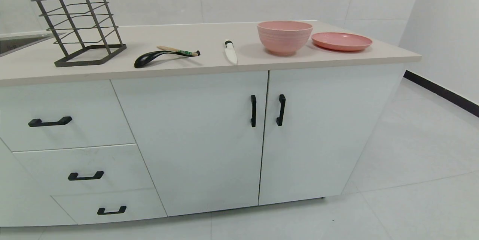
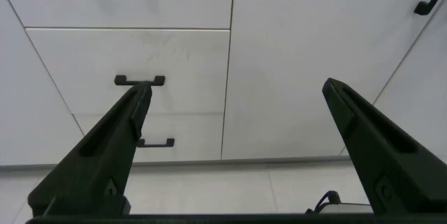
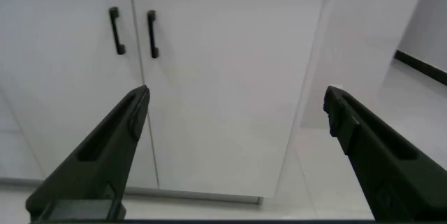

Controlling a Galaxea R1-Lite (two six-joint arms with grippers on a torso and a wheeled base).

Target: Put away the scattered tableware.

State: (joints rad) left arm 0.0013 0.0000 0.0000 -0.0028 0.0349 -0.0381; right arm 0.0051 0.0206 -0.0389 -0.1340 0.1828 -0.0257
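Note:
On the beige countertop (image 1: 209,38) lie a black ladle (image 1: 149,58), wooden chopsticks (image 1: 177,50) across its handle, and a white knife (image 1: 231,52). A pink bowl (image 1: 284,36) stands to their right, with a pink plate (image 1: 341,41) beside it. My left gripper (image 2: 234,90) is open, facing the white drawer fronts (image 2: 126,70). My right gripper (image 3: 236,93) is open too, facing the white cabinet doors (image 3: 209,77). Both are empty and higher than the counter.
A black wire rack (image 1: 76,15) stands at the counter's left, next to a sink edge (image 1: 18,41). Below are three drawers with black handles (image 1: 49,122) and two doors with vertical handles (image 1: 267,110). Tiled floor (image 1: 411,150) spreads to the right.

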